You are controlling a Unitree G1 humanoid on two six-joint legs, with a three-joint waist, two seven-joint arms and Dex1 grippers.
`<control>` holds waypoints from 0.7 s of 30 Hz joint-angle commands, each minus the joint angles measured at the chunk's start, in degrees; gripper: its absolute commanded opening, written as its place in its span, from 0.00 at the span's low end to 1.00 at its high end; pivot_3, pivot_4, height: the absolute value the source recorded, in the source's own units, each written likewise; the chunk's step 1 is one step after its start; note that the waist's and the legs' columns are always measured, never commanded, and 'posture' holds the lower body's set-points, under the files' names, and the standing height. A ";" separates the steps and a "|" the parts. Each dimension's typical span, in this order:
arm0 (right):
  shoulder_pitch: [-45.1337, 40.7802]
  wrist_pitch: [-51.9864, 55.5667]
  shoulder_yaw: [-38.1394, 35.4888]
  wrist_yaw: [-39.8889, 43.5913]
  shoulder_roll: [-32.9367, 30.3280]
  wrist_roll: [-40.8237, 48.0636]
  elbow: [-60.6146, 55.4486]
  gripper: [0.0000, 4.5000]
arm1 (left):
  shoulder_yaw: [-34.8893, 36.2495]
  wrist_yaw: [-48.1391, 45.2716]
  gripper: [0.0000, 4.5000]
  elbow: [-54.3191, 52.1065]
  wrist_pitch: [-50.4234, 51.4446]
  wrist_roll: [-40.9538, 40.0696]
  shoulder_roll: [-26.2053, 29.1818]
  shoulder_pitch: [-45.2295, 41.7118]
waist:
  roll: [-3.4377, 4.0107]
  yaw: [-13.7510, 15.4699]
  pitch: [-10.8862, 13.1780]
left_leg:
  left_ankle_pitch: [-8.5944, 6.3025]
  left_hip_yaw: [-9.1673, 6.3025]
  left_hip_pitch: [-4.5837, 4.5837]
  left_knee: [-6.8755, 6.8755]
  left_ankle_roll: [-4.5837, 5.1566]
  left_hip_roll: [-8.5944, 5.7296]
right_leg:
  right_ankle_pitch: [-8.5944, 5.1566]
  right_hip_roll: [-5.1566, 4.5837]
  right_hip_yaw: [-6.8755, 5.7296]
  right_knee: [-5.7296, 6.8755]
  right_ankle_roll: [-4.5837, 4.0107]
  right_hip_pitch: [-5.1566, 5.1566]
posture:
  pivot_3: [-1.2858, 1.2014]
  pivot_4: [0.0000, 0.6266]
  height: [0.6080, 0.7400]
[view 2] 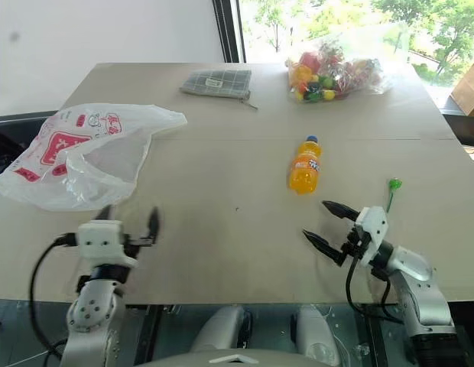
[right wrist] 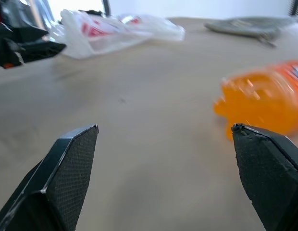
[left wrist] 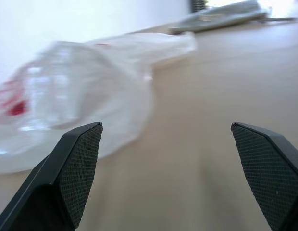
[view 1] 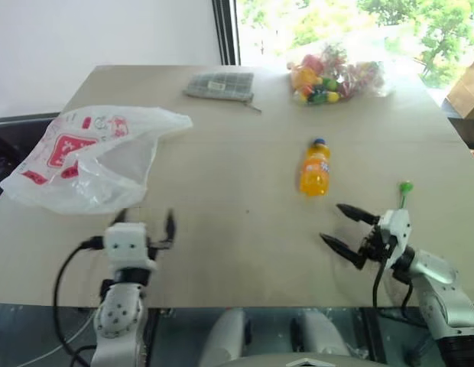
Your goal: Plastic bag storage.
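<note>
The plastic bag [view 1: 84, 157] lies crumpled on the left side of the table, translucent white with red print, its mouth toward the table's middle. My left gripper [view 1: 145, 220] hovers open just in front of the bag's near edge, with nothing between its fingers. In the left wrist view the plastic bag [left wrist: 77, 96] lies ahead of the spread fingertips. My right gripper [view 1: 340, 225] stands open near the front right of the table, pointing left across it, below an orange bottle, and it is empty.
An orange soda bottle [view 1: 315, 168] lies right of centre. A clear bag of colourful toys [view 1: 332, 76] sits at the back right. A flat grey checked pouch [view 1: 219, 85] lies at the back centre. A green lollipop [view 1: 404, 190] rests beside the right gripper.
</note>
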 commanded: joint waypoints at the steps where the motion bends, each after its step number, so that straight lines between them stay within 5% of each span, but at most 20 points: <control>1: -1.52 4.04 1.12 -1.06 0.19 2.52 -5.59 1.00 | 3.09 4.34 0.99 -2.31 2.05 -0.01 -1.97 -0.75 | -0.04 0.22 -0.01 | 0.00 0.00 -0.01 0.01 0.00 -0.02 | 0.00 -0.01 -0.01 -0.01 0.00 0.00 | 0.52 0.24 1.00; 20: -5.21 7.79 3.55 -0.83 0.98 2.68 -9.06 1.00 | 1.92 -0.60 0.99 14.30 6.06 -5.56 2.33 -19.53 | -0.24 0.00 -0.07 | 0.09 -0.10 -0.07 0.07 -0.15 -0.08 | 0.01 -0.01 -0.13 0.04 0.01 -0.04 | 0.52 0.24 1.00; 21: -5.17 7.74 3.53 -0.91 1.07 2.58 -9.11 1.00 | 1.97 -0.86 0.88 14.44 5.86 -5.92 2.48 -19.87 | -0.24 0.00 -0.07 | 0.09 -0.10 -0.06 0.08 -0.15 -0.08 | 0.01 -0.01 -0.13 0.04 0.01 -0.04 | 0.52 0.24 1.00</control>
